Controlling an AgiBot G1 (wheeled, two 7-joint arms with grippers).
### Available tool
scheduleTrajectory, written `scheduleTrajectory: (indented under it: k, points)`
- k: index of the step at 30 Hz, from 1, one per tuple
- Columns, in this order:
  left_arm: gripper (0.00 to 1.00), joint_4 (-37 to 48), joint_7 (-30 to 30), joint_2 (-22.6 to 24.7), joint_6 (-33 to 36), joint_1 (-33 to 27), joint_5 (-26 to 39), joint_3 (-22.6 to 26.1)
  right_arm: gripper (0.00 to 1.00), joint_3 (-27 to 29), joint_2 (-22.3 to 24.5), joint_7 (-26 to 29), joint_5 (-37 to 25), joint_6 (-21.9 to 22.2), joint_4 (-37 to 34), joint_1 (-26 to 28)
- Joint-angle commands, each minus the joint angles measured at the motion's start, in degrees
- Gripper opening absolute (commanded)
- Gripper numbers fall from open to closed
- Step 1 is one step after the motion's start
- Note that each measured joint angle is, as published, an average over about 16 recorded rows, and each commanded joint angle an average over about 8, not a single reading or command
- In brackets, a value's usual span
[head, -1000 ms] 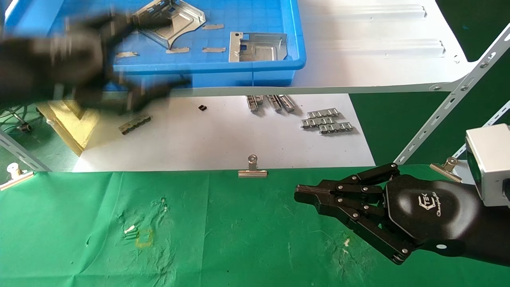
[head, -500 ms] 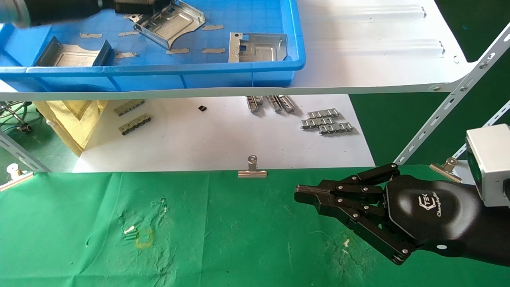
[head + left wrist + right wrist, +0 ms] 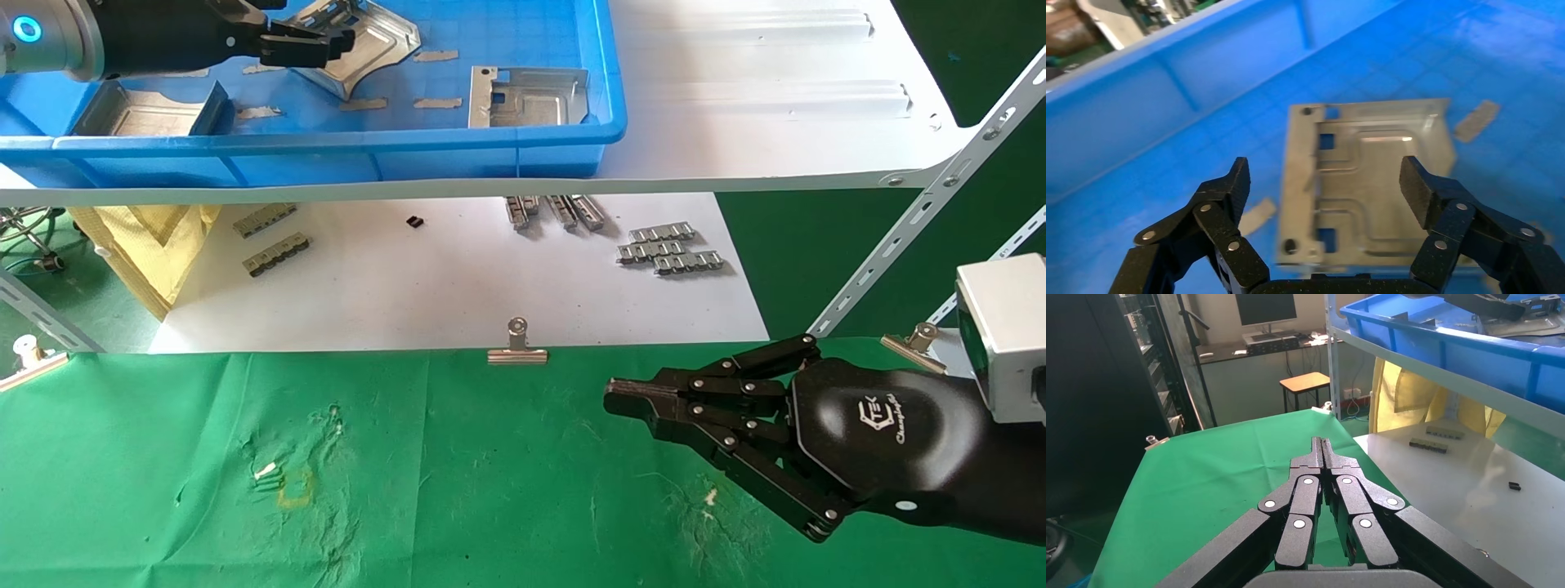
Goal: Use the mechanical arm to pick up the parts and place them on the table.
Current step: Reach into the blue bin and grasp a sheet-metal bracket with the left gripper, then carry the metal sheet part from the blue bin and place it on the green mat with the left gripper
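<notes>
Three silver parts lie in a blue bin (image 3: pixel 409 139) on the shelf: one at the left (image 3: pixel 147 114), one at the upper middle (image 3: pixel 380 41), one at the right (image 3: pixel 531 102). My left gripper (image 3: pixel 331 45) hovers inside the bin, over the upper middle part. In the left wrist view it (image 3: pixel 1326 177) is open and empty, with a silver part (image 3: pixel 1370 190) lying on the bin floor between its fingers, untouched. My right gripper (image 3: pixel 613 398) is shut and empty, parked well above the green table (image 3: pixel 458 490); it also shows in the right wrist view (image 3: pixel 1321 444).
The bin stands on a white metal shelf (image 3: pixel 776 122). Below it a white sheet (image 3: pixel 458 286) carries small grey ridged strips (image 3: pixel 670 249). A silver binder clip (image 3: pixel 517 347) sits at the cloth's far edge. A yellow square outline (image 3: pixel 296 487) marks the cloth.
My left arm has swung from in front of the bin's left side down and into the bin, and its gripper now points right over the parts. The right arm has not moved.
</notes>
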Motion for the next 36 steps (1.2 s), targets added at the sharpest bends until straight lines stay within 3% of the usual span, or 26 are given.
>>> scheduleTrajectory:
  k: [1,27,36]
  points:
    - [0.00,0.6,0.6,0.3,-1.1,0.0,0.1,0.0,0.00,0.0,0.0,0.0,0.0,0.0,0.0,0.0]
    - [0.00,2.6,1.9,0.6,-3.3,0.9,-2.3,-1.6,0.00,0.0,0.0,0.0,0.0,0.0,0.0,0.0]
    - [0.00,0.7,3.7,-0.4,2.7,-0.8,-4.0,-2.7,0.00,0.0,0.0,0.0,0.0,0.0,0.0,0.0]
